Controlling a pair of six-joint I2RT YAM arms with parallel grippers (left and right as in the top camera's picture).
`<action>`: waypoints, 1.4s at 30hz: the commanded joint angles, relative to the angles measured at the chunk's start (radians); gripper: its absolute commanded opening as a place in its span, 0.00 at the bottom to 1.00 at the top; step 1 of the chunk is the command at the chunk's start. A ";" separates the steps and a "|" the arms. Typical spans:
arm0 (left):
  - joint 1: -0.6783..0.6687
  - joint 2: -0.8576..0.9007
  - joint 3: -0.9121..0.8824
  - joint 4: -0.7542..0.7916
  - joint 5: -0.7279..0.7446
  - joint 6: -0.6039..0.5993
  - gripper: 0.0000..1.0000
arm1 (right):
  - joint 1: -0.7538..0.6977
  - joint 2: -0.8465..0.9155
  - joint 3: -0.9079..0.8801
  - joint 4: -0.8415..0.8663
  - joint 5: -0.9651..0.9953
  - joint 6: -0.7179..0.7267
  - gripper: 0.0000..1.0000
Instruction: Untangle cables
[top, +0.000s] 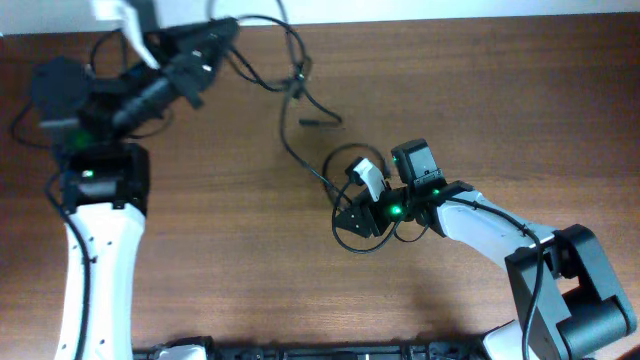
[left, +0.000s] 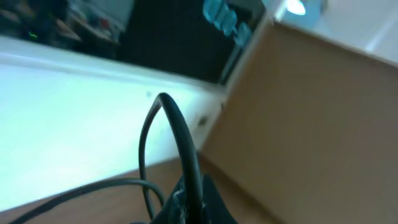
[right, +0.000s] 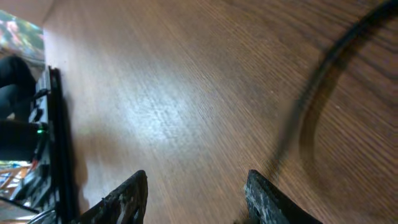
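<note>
The cables (top: 292, 85) are thin black cords strung from the table's far left edge down toward the middle, with a plug tip (top: 320, 122) lying loose. My left gripper (top: 222, 35) is raised at the far left and shut on a cable, which rises from between its jaws in the left wrist view as a black cord (left: 186, 158). My right gripper (top: 350, 222) is low over the table's middle, open, with a black cable between its fingers (right: 196, 190). The blurred cable (right: 323, 68) curves down from the upper right to the inner side of its right finger (right: 261, 193).
The wooden table (top: 480, 110) has a black strip (top: 300, 352) along its near edge, seen as a dark rail (right: 56, 137) in the right wrist view. The right arm's base (top: 575, 295) stands at the near right. A white wall (left: 62, 112) runs behind the table.
</note>
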 joint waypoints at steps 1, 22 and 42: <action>0.093 -0.005 0.016 0.019 -0.060 -0.193 0.00 | 0.004 0.008 -0.003 0.000 0.045 0.023 0.20; 0.162 -0.005 0.016 -0.515 -0.120 -0.068 0.00 | -0.404 0.008 -0.003 -0.060 -0.317 -0.013 0.54; -0.335 0.195 0.015 -0.788 -0.480 0.023 0.00 | -0.145 -0.019 0.115 0.035 -0.433 0.161 0.70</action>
